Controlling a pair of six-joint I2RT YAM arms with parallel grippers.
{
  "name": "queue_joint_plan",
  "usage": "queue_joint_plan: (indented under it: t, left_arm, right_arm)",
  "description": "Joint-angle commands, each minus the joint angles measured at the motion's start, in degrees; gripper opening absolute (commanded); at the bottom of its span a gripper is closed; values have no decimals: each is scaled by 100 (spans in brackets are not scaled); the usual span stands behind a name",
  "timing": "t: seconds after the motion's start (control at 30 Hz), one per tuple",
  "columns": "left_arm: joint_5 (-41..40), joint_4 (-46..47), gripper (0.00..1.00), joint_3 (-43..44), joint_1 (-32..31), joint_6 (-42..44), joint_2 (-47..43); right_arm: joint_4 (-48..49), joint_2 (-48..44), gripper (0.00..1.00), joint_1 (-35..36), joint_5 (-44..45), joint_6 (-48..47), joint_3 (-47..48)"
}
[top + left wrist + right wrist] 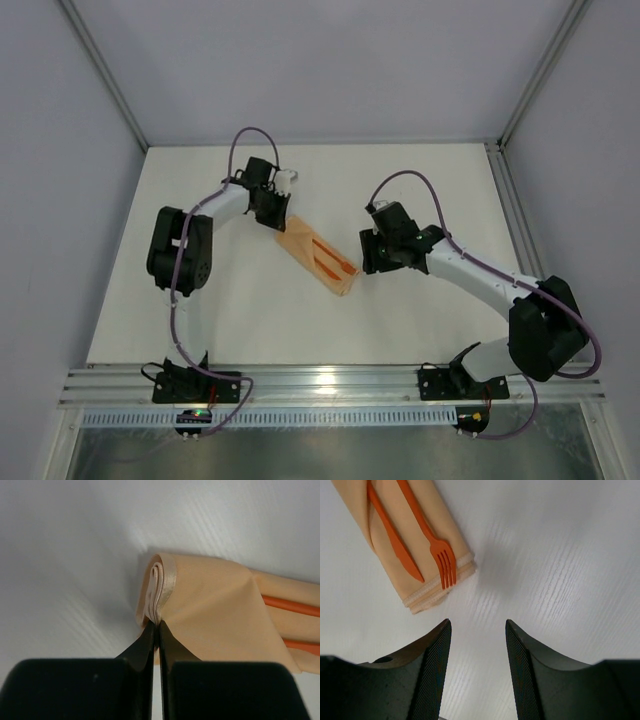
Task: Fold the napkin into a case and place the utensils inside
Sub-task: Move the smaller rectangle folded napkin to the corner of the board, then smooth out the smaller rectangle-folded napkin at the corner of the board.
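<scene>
Folded napkin (318, 257) as a narrow case, lying slantwise at mid table (250, 310), with fork (427, 535) and knife (390, 537) laid in; judged nearly finished.
Material of napkin: soft peach-orange cloth, faint sheen, ribbed hem, several layers stacked at both ends. Fork and knife of thin orange-red plastic, handles tucked under a diagonal flap at the far end, heads bare at the near end. At the far end, left gripper (158, 630) pinched tight on the layered fold. Just beside the near end, right gripper (477, 645) with fingers apart, holding nothing, clear of the cloth. Probably left to do: release, perhaps a tidying of the flap.
</scene>
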Motion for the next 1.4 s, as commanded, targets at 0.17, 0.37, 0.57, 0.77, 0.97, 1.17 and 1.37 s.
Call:
queue_joint_plan:
  t: [0.17, 0.37, 0.57, 0.77, 0.97, 1.17, 1.37]
  left_arm:
    - [-222, -168, 0, -617, 1252, 169, -805]
    - [-284, -317, 0, -838, 2368, 688, -1052]
    - [-91, -502, 0, -742, 3449, 1153, -1096]
    - [103, -538, 0, -645, 4197, 1418, -1026]
    - [664, -572, 0, -732, 4515, 1848, -937]
    - [1035, -661, 21, -803, 4576, 1805, -1069]
    - [587, -493, 37, -847, 4788, 1453, -1526]
  right_arm:
    - [172, -288, 52, -25, 30, 0, -121]
    - [164, -411, 52, -25, 22, -70, -121]
    - [330, -105, 50, -25, -146, 158, 62]
    - [726, 1299, 36, 317, 828, 614, 1596]
    - [867, 2996, 28, 1301, 2086, 729, 3906]
    - [-143, 5353, 11, 1855, 2306, 809, 6764]
    - [-179, 5908, 3, 1979, 2666, 888, 7156]
